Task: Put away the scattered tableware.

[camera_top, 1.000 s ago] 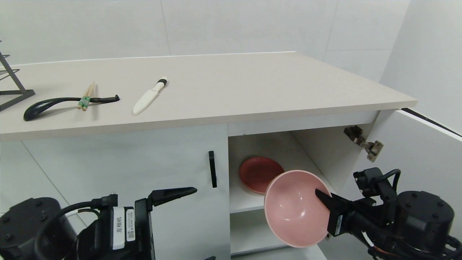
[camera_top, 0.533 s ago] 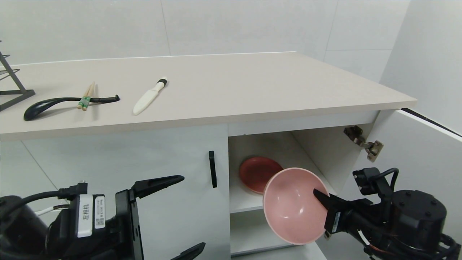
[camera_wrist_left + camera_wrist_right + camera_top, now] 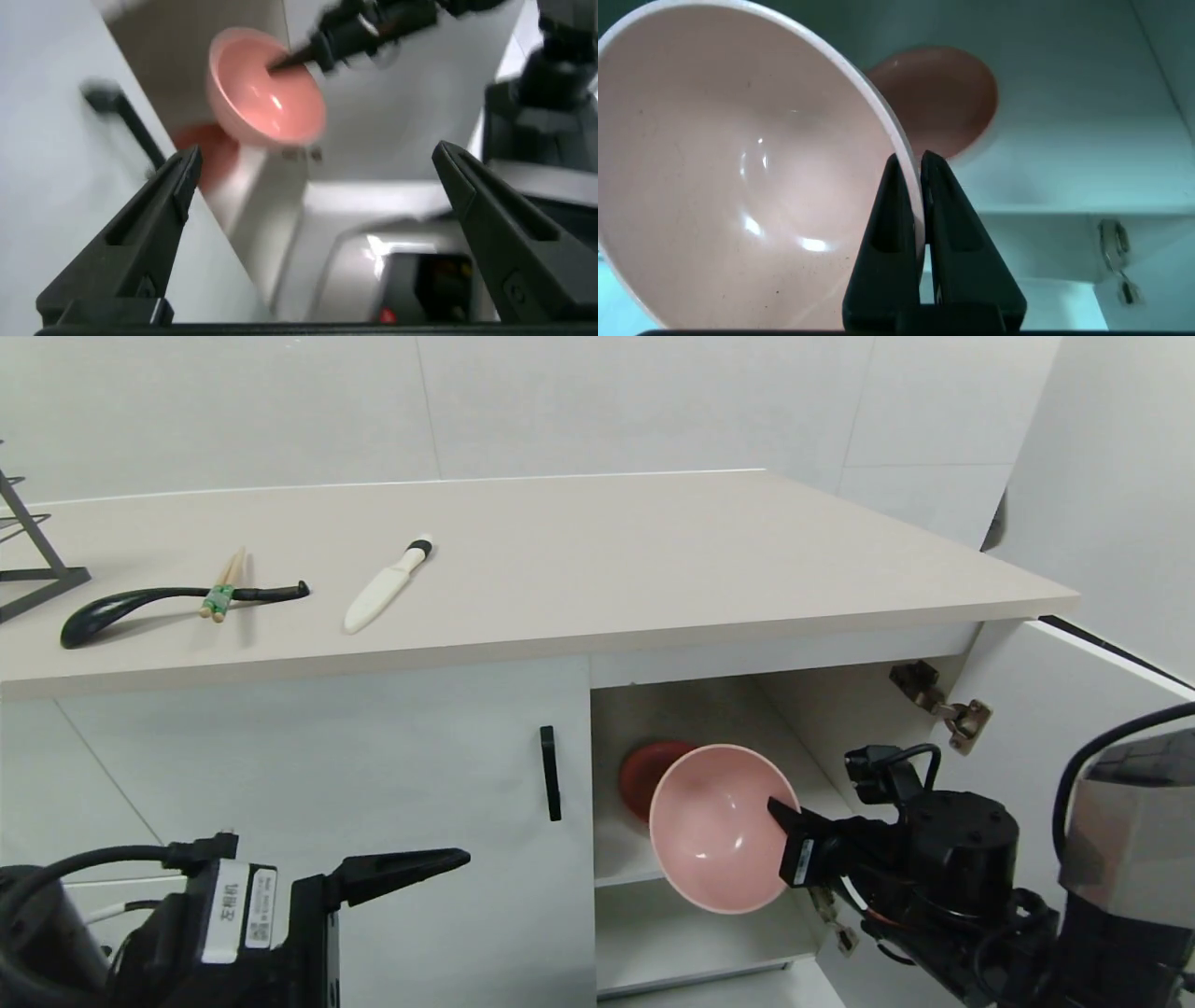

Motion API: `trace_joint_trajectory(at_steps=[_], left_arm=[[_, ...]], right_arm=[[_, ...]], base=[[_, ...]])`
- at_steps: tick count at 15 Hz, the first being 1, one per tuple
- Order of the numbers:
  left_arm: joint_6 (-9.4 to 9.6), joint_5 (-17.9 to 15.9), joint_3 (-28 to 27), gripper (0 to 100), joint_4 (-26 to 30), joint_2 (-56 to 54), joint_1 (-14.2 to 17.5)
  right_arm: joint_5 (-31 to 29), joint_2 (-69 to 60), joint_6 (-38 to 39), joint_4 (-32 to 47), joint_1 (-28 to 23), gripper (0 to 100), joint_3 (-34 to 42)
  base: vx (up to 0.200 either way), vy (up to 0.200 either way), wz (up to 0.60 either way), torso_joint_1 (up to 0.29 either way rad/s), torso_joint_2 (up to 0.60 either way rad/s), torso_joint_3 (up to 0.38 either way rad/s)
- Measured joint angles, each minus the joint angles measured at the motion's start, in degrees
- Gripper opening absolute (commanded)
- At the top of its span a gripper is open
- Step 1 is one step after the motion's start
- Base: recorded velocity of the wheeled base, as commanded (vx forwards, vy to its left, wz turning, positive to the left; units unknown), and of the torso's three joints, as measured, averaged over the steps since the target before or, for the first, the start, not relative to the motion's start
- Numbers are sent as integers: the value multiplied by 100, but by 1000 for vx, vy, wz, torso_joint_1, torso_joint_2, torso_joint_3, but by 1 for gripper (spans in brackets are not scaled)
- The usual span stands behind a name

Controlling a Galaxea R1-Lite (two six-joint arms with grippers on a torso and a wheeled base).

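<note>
My right gripper (image 3: 778, 810) is shut on the rim of a pink bowl (image 3: 714, 826), which is tilted on edge at the mouth of the open cupboard, just over its upper shelf. The jaws (image 3: 913, 187) pinch the pink bowl's (image 3: 738, 177) rim. Behind it a red plate (image 3: 642, 768) lies on that shelf, partly hidden by the bowl. My left gripper (image 3: 318, 159) stands open and empty, low in front of the closed left door; one finger (image 3: 401, 870) shows at the bottom left. The bowl (image 3: 266, 84) and the plate (image 3: 201, 149) lie ahead of it.
On the countertop (image 3: 607, 569) lie a black spoon (image 3: 103, 609), chopsticks (image 3: 222, 586) and a white knife (image 3: 383, 586), with a dark rack (image 3: 37, 565) at the far left. The left door has a black handle (image 3: 551, 773). The right door (image 3: 1074, 709) hangs open beside my right arm.
The right gripper has carried the pink bowl to the left into the cupboard opening, covering more of the red plate. The left gripper has shifted left.
</note>
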Motion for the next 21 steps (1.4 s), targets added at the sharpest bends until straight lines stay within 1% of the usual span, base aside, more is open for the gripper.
trace_joint_trajectory(at_steps=[1, 2, 3, 4, 5, 6, 7, 8, 9, 10, 11, 12, 13, 14, 15, 17, 21], left_arm=[[-61, -5, 0, 100, 545, -378, 41], [-189, -11, -7, 100, 953, -758, 80], [-433, -18, -44, 100, 1314, -1150, 122], [-840, -18, -134, 100, 1474, -1440, 194], [-1130, -13, -206, 100, 1560, -1621, 328], [-1239, 15, -272, 100, 1597, -1737, 502], [-1250, 88, -300, 100, 1629, -1748, 658], [-1190, 277, -324, 100, 1641, -1681, 811], [-1081, 534, -335, 100, 1657, -1560, 901], [-978, 683, -341, 100, 1659, -1456, 951], [-775, 918, -341, 100, 1643, -1326, 953], [-551, 1150, -305, 100, 1624, -1139, 883], [-391, 1309, -263, 100, 1618, -987, 753], [-285, 1421, -215, 100, 1618, -866, 603], [-272, 1451, -189, 100, 1619, -783, 532], [-272, 1465, -171, 100, 1630, -695, 489], [-266, 1473, -162, 100, 1630, -645, 477]], right_arm=[[0, 183, 6, 4, -116, 0, -205], [1, 319, 4, 4, -201, 0, -378], [12, 439, 1, 2, -261, 0, -566], [63, 551, -12, -2, -306, 0, -747], [135, 675, -35, -2, -355, 0, -891], [193, 816, -60, 2, -401, 0, -1037], [208, 929, -76, 0, -438, 0, -1142], [212, 1025, -82, 4, -473, 0, -1221], [212, 1084, -89, 0, -499, 0, -1261], [215, 1119, -95, 2, -506, 0, -1282], [212, 1139, -117, 2, -510, 0, -1343], [215, 1143, -130, 0, -507, 0, -1409], [219, 1145, -133, 0, -506, 0, -1467], [219, 1152, -130, 2, -506, 0, -1531], [219, 1158, -128, 0, -510, 0, -1635], [226, 1174, -139, 0, -512, 0, -1864], [335, 1290, -235, 55, -553, 0, -2288]], base=[[0, 0, 0, 0, 0, 0], [0, 0, 0, 0, 0, 0], [0, 0, 0, 0, 0, 0], [0, 0, 0, 0, 0, 0], [0, 0, 0, 0, 0, 0], [0, 0, 0, 0, 0, 0], [0, 0, 0, 0, 0, 0], [0, 0, 0, 0, 0, 0], [0, 0, 0, 0, 0, 0], [0, 0, 0, 0, 0, 0], [0, 0, 0, 0, 0, 0], [0, 0, 0, 0, 0, 0], [0, 0, 0, 0, 0, 0], [0, 0, 0, 0, 0, 0], [0, 0, 0, 0, 0, 0], [0, 0, 0, 0, 0, 0], [0, 0, 0, 0, 0, 0]])
